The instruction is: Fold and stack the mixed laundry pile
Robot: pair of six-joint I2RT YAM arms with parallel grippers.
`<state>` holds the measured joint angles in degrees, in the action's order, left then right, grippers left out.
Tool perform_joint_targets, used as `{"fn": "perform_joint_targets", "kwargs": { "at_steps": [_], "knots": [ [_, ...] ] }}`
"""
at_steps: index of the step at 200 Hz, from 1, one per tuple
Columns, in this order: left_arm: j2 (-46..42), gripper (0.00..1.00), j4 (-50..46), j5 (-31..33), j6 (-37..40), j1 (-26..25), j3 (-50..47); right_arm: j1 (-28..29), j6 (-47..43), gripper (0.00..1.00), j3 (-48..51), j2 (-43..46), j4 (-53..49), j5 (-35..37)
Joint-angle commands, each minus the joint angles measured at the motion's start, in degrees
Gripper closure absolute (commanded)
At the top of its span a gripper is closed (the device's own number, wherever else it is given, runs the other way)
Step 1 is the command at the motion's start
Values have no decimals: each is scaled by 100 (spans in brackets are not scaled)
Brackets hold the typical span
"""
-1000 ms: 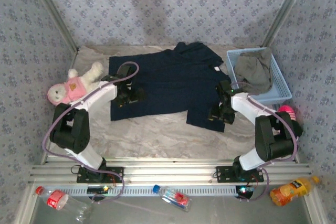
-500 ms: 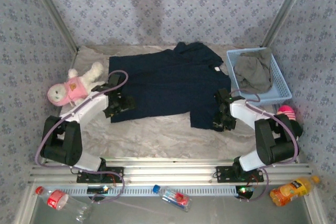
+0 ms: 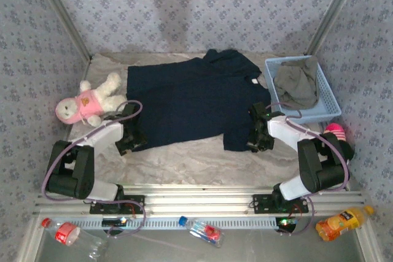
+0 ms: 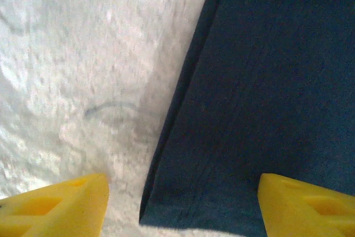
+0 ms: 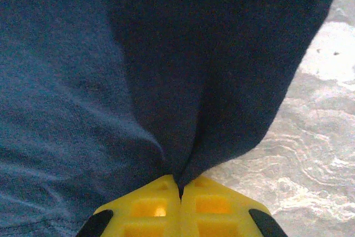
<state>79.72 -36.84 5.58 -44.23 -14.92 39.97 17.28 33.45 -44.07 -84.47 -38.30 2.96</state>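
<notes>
Gripping for the first fold: the right end effector (image 5: 180, 184) is clenched on the near hem of the navy garment (image 3: 190, 99). The left end effector (image 4: 180, 201), jaws apart, straddles its corner and should close next.

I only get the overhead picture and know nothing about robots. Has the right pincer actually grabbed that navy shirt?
Observer: Yes. Its own camera shows the right pincer shut, a fold of the navy garment pinched between its yellow fingers.
Visitor: And the left one?
Observer: The left pincer stands open, straddling the garment's corner without gripping it.
Visitor: Is that corner lifted?
Observer: No, it lies flat on the pale table.
</notes>
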Motion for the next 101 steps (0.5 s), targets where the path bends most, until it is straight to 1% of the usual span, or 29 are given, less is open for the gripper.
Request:
{"fn": "perform_joint_targets", "kwargs": {
  "at_steps": [1, 19, 52, 64, 82, 95, 101],
  "knots": [
    [-350, 30, 197, -147, -390, -196, -253, 48, -15, 99, -145, -30, 20, -86],
    [-326, 34, 389, -164, -468, -305, -345, 48, -16, 99, -145, -33, 16, -72],
    [239, 53, 582, 167, -365, -303, -89, 53, -41, 100, -181, -2, -52, -86],
    [507, 55, 573, 301, -271, -267, 100, 62, -49, 100, -199, 24, -115, -86],
    [841, 64, 626, 376, -112, -188, 319, 64, -66, 100, -202, 78, -161, -81],
    [996, 75, 668, 365, -24, -123, 407, 65, -84, 100, -223, 104, -186, -77],
    [1052, 83, 688, 364, 8, -101, 439, 65, -98, 100, -236, 106, -215, -78]
  ]
}}
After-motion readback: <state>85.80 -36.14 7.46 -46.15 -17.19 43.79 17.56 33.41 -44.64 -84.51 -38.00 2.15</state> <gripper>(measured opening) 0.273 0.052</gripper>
